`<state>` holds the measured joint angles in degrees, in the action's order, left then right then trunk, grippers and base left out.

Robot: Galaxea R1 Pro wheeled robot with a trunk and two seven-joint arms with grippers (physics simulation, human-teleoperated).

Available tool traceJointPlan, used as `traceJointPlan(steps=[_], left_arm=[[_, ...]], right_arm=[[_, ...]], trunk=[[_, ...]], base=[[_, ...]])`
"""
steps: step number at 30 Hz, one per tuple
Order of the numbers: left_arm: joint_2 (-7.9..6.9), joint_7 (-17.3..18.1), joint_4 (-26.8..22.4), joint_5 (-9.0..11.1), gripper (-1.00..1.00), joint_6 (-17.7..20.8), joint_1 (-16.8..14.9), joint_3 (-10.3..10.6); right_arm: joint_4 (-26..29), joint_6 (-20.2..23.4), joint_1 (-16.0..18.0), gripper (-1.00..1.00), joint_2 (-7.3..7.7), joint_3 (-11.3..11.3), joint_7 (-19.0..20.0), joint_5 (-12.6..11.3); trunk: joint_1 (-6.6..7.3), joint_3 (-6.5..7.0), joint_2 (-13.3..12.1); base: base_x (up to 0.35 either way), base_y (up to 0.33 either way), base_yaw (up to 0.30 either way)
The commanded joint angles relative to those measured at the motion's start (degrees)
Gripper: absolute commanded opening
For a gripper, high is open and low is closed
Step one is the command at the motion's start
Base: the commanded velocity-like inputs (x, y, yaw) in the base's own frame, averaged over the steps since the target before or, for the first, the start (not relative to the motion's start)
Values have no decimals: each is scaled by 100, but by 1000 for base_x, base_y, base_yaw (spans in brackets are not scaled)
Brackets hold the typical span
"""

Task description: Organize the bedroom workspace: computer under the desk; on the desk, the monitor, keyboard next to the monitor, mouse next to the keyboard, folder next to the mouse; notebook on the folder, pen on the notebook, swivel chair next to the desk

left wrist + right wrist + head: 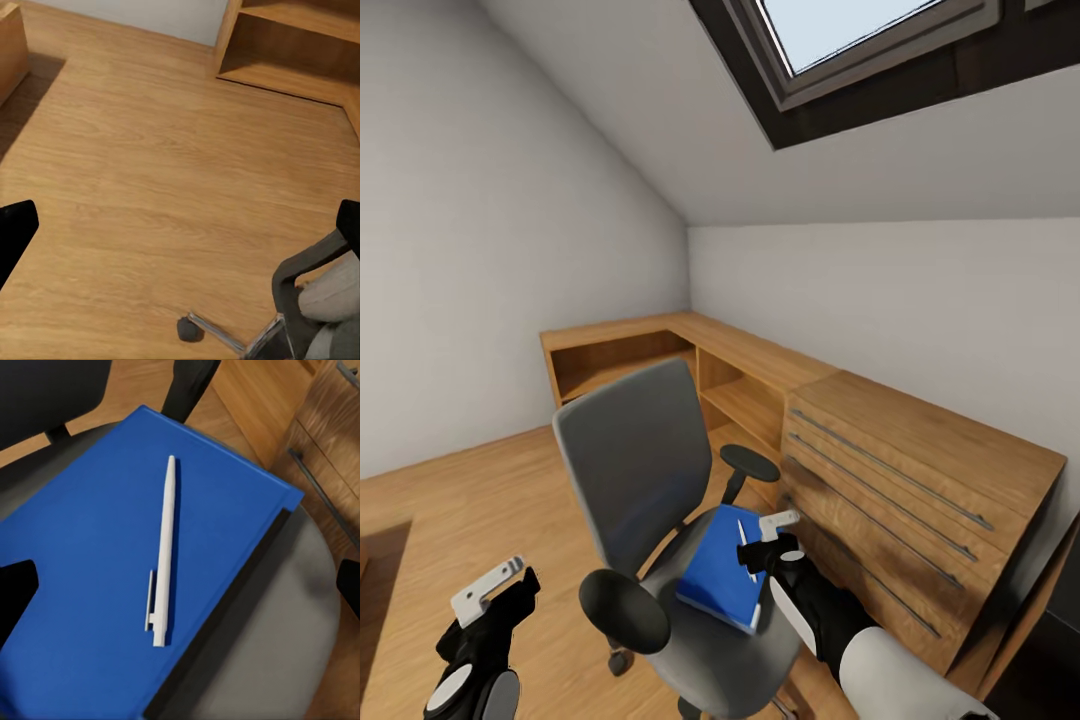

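The light wood cabinet [880, 450], with its open shelves and long-handled drawers, runs along the wall beyond the right gripper [772, 535]; its shelves, so far as they show, hold nothing, and what the shut drawers hold cannot be told. Directly beneath that gripper stands the swivel chair [650, 500], grey back upright, one black armrest beyond the gripper toward the cabinet and the other to its left. On the seat, just under the gripper's tips, lies the folder [720, 570], flat and blue, covering much of the cushion. On the folder rests the pen [163, 551], thin and white, lying along the folder's length and squarely between the right gripper's two dark fingers in the right wrist view. That gripper stands wide and holds nothing. The left gripper [488, 590] hangs apart, to the left of the chair over bare wood floor [150, 165] with a chair castor [189, 330] near it; it too is spread and empty. The step in hand looks to be clearing the chair seat, with the pen as first target. The next move likely calls for a straight descent and a close across the pen's thin shaft without pushing the folder or rolling the pen off it.
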<state>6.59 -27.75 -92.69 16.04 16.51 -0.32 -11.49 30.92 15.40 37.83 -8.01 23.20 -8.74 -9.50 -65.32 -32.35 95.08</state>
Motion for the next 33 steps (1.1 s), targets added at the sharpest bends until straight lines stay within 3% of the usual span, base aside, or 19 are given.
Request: traceJointPlan(steps=[1, 4, 5, 6, 7, 9, 10, 11, 12, 13, 14, 15, 16, 18, 20, 24, 27, 33], left_arm=[[-11, -22, -7, 141, 100, 69, -3, -32], [-148, -25, 2, 552, 100, 333, -3, -108], [-298, -26, 17, 849, 100, 542, -3, -163], [-389, -27, 25, 1019, 100, 655, -3, -185], [-597, -34, 50, 1390, 100, 893, -3, -217], [-817, -41, 113, 1794, 100, 1124, -7, -238], [-1024, -43, 232, 2212, 100, 1341, -12, -251], [-1121, -40, 309, 2420, 100, 1442, -19, -256], [-1312, -34, 486, 2829, 100, 1621, -59, -262], [-1405, -30, 578, 3027, 100, 1697, -95, -265], [-1585, -20, 757, 3405, 100, 1821, -186, -268], [-1663, -16, 835, 3581, 100, 1868, -234, -269], [-1782, -11, 948, 3902, 100, 1942, -316, -268], [-1886, -7, 939, 4263, 100, 2009, -391, -266], [-1928, -19, 668, 4456, 100, 2046, -429, -269], [-1933, -66, 129, 4624, 100, 2087, -466, -242], [-1933, -71, 66, 4618, 100, 2088, -468, -217], [-1947, -84, 45, 4586, 100, 2084, -469, -227]], right_arm=[[10, 29, 5, 100, 7, 44, -55, -60], [11, 31, 5, 100, 9, 44, -61, -61], [11, 32, 5, 100, 9, 44, -63, -61], [12, 32, 5, 100, 9, 44, -64, -59], [15, 33, 5, 100, 10, 44, -65, -60], [17, 30, 5, 100, 10, 44, -66, -58], [18, 28, 5, 100, 10, 44, -66, -59], [18, 27, 5, 100, 10, 44, -66, -60], [19, 24, 5, 100, 10, 44, -66, -60], [19, 23, 5, 100, 10, 44, -66, -59], [19, 18, 5, 100, 10, 44, -67, -56], [19, 16, 5, 100, 10, 44, -67, -55], [21, 13, 5, 100, 10, 46, -68, -54], [30, 10, 5, 100, 9, 50, -76, -49], [53, 8, 5, 100, 7, 53, -80, -46], [428, 17, 5, 100, 21, 57, -90, -52], [529, 40, 6, 100, 26, 55, -92, -52], [620, 64, 6, 100, 30, 63, -85, -63]], trunk=[[-22, -24, 45], [-88, -78, 165], [-110, -96, 205], [-132, -114, 245], [-154, -132, 285], [-198, -168, 366], [-220, -186, 406], [-242, -204, 446], [-264, -222, 486], [-286, -240, 526], [-308, -258, 566], [-330, -276, 606], [-352, -294, 646], [-396, -330, 727], [-396, -330, 727], [-396, -330, 727], [-396, -330, 727], [-528, -437, 967]], base=[[0, 0, 0], [0, 0, 0], [0, 0, 0], [0, 0, 0], [0, 0, 0], [0, 0, 0], [0, 0, 0], [0, 0, 0], [0, 0, 0], [0, 0, 0], [0, 0, 0], [0, 0, 0], [0, 0, 0], [0, 0, 0], [0, 0, 0], [0, 0, 0], [0, 0, 0], [0, 0, 0]])
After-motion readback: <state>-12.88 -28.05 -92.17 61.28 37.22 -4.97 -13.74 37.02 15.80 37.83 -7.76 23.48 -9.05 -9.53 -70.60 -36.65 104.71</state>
